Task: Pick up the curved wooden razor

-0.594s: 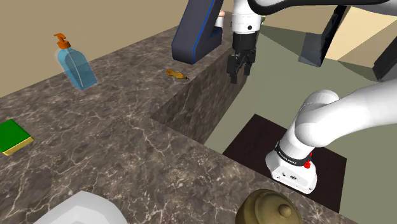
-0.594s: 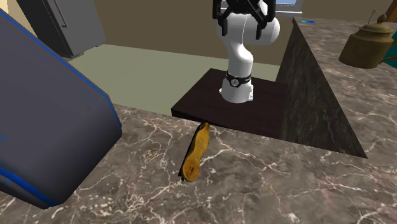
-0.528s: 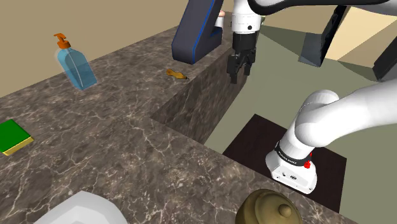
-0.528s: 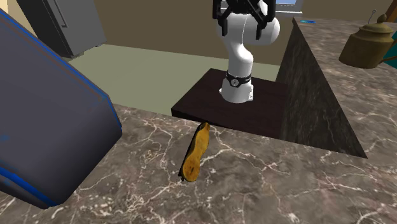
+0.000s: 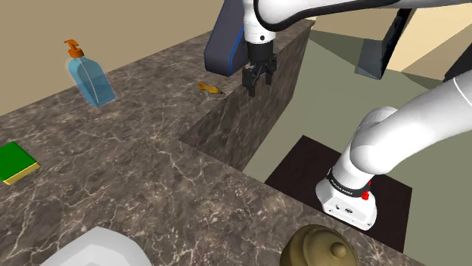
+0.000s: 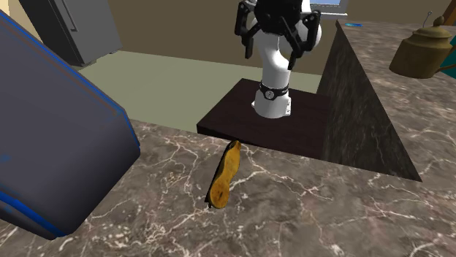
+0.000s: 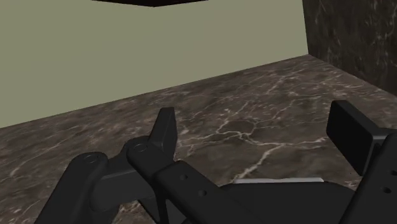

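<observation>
Okay so, we're early in this one. The razor (image 5: 211,88) lies flat on the worktop (image 5: 144,143), close to the edge, just beside the big dark slab with the blue rim (image 5: 229,38). In the second exterior view it's a curved orange-brown piece with its narrow end pointing at the edge. Nothing is touching it.

The tool (image 5: 256,87) hangs in the air, released. In the wrist view its fingers (image 7: 165,130) stand well apart, with nothing but marbled worktop in the gap. In the shoulder view it sits near the razor, off to that view's right, about over the worktop's edge and clearly higher than the razor.

So our read is that nothing of the actual pick is done yet. At best the reach is partway there. What's left is pretty much everything that counts:
- get the tool lined up over the razor
- come down to the worktop
- close across the narrow body
- lift it clear

We reckon the tricky part is that the razor lies so low and flat, with the slab right next to it, so there isn't much room for the fingers on that side.
</observation>
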Tool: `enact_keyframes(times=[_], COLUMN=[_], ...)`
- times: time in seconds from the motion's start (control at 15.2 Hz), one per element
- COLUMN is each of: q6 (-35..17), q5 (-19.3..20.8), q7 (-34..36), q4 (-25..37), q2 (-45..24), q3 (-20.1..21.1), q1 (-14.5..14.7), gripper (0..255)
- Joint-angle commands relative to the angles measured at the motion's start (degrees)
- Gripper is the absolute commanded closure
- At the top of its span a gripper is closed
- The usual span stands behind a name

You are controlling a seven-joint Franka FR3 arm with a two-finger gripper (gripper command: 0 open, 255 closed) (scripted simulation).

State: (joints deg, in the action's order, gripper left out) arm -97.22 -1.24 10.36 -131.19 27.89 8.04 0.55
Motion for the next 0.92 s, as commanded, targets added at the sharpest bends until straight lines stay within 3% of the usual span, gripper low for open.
enact_keyframes(times=[0.0,0.46,0.86], q6=[-2.62,-7.14,-6.99], q5=[2.06,11.13,20.94], q7=[1.2,7.21,12.62], q4=[2.36,14.01,27.03], q2=[-4.24,-19.09,-32.38], q3=[1.27,5.43,7.46], q1=[-0.42,-1.35,-0.46], gripper=[0,0,0])
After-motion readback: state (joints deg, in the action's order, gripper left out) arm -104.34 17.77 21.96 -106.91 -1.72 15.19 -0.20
